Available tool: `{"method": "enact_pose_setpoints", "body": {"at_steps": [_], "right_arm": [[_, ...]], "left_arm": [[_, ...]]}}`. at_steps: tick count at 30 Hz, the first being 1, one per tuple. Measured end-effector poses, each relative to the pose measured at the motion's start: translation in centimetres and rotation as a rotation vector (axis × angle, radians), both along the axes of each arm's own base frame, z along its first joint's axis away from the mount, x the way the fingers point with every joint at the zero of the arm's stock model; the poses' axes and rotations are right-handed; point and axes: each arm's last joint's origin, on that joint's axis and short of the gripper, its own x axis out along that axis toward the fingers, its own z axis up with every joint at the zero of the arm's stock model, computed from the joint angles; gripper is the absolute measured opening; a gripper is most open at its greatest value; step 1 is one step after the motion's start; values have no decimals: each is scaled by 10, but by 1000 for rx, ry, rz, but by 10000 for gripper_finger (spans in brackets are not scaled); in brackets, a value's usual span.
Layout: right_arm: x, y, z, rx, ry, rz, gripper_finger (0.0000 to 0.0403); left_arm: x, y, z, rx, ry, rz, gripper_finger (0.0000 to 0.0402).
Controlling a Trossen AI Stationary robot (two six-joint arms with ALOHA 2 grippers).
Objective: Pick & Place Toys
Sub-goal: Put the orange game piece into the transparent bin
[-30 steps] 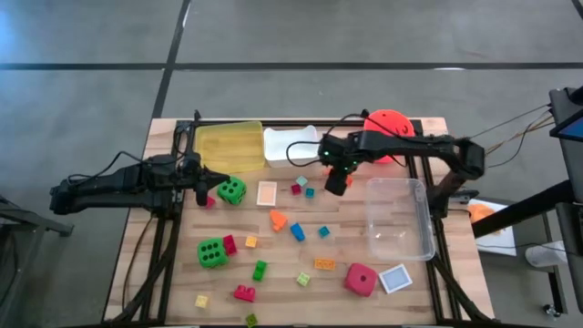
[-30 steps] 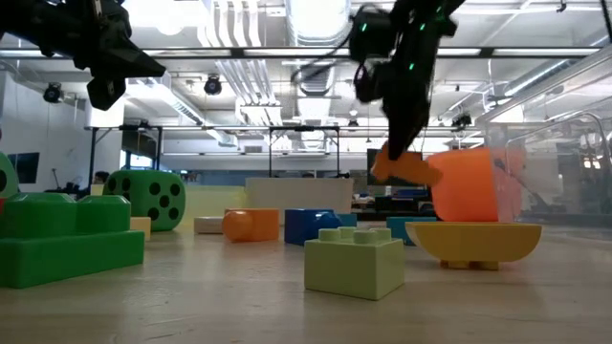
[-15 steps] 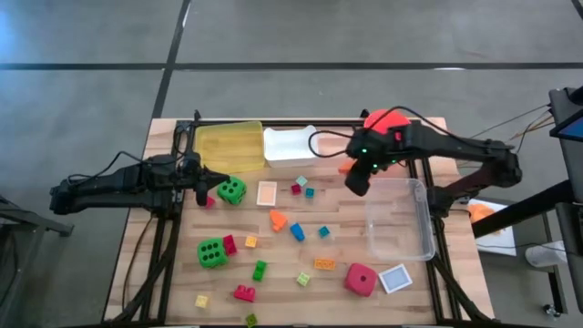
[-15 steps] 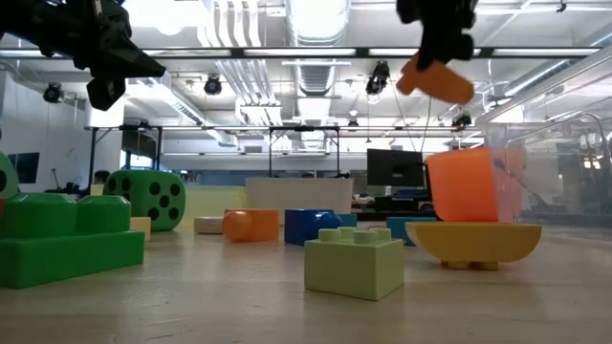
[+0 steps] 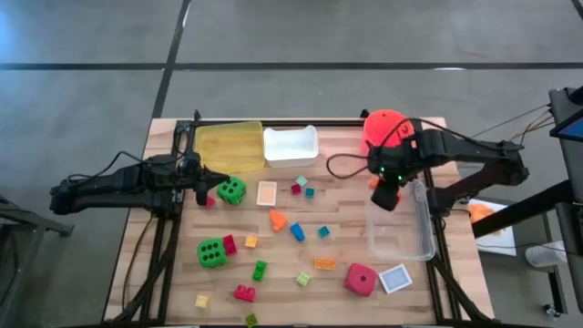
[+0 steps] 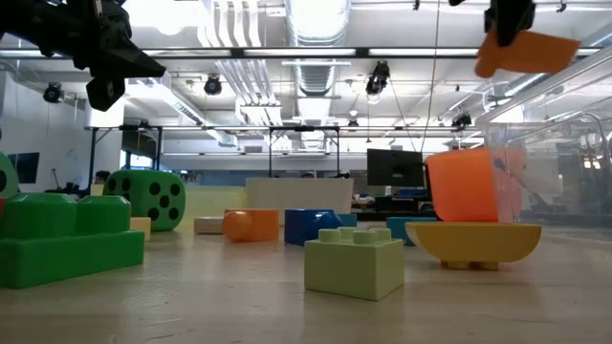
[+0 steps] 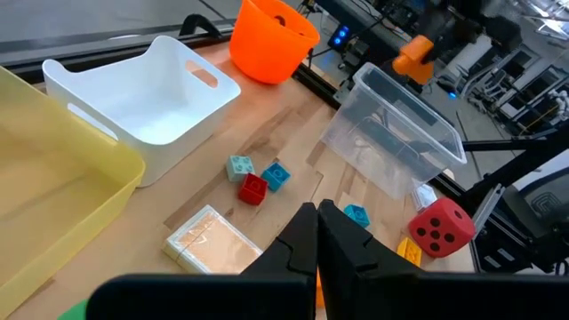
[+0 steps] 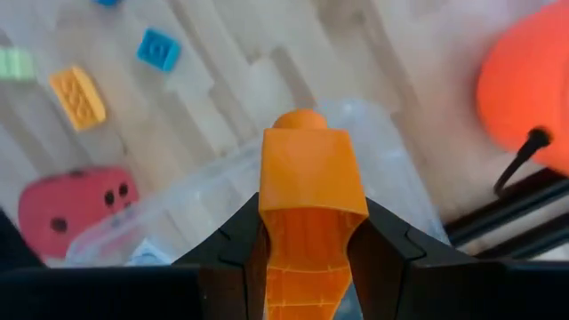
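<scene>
Orange brick: clamped in right end effector, held high above the clear tray directly beneath it, apparently for dropping in; left end effector clenched, empty, idle.

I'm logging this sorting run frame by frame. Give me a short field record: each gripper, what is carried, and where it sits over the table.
right gripper: shut on orange brick, raised above the table
position: above the near-bucket end of the clear tray, beside the orange bucket
left gripper: shut, holding nothing, waiting at the table's left side near a green die
clear tray contents: none seen
toys left on table: many bricks, dice, cards
</scene>
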Motion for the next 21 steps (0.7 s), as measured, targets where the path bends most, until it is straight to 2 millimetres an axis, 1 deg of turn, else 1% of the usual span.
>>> {"method": "enact_pose_setpoints", "body": {"at_steps": [4,10,14,21], "right_arm": [[-2,13,-4,1,23,44,110],[-4,29,-15,6,62,36,109],[-7,38,-30,9,123,16,109],[-15,50,-63,48,265,21,109]], "left_arm": [[0,0,0,-4,-3,1,0],[0,0,0,-6,-3,3,0],[0,0,0,-6,-3,2,0],[0,0,0,-6,-2,2,0]]}}
